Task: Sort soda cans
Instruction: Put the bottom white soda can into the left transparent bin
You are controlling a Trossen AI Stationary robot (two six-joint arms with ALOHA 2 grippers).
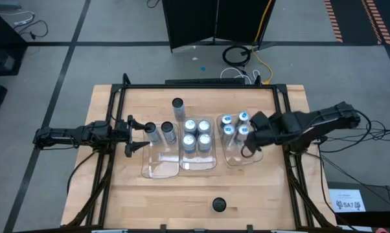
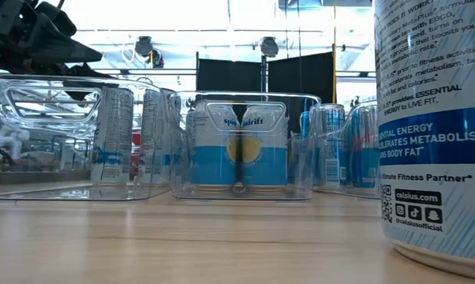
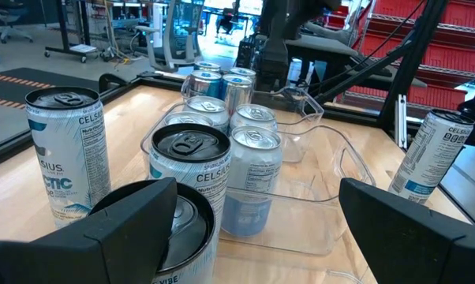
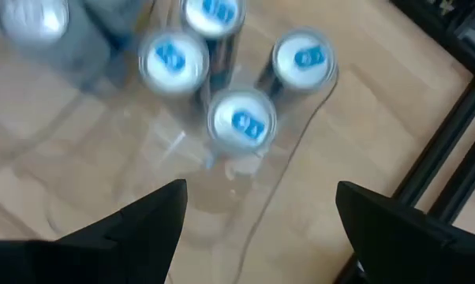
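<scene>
Three clear trays sit side by side mid-table. The left tray [image 1: 161, 162] holds two dark-topped cans [image 1: 159, 132] at its far end. Several silver-topped cans [image 1: 197, 133] fill the middle tray, and several blue-topped cans [image 1: 236, 125] stand in the right tray [image 1: 237, 158]. My left gripper [image 1: 142, 136] is open, level at the left tray's left side. The nearer dark-topped can [image 3: 192, 158] stands just beyond its fingers. My right gripper [image 1: 247, 144] hangs open above the right tray, with the blue-topped cans [image 4: 241, 118] below it.
One dark-topped can [image 1: 177, 105] stands alone on the table behind the trays. Another [image 1: 219, 206] stands near the near edge and looms large in the low view [image 2: 435, 126]. A black frame rail [image 1: 201, 85] runs around the tabletop. Bare wood lies in front of the trays.
</scene>
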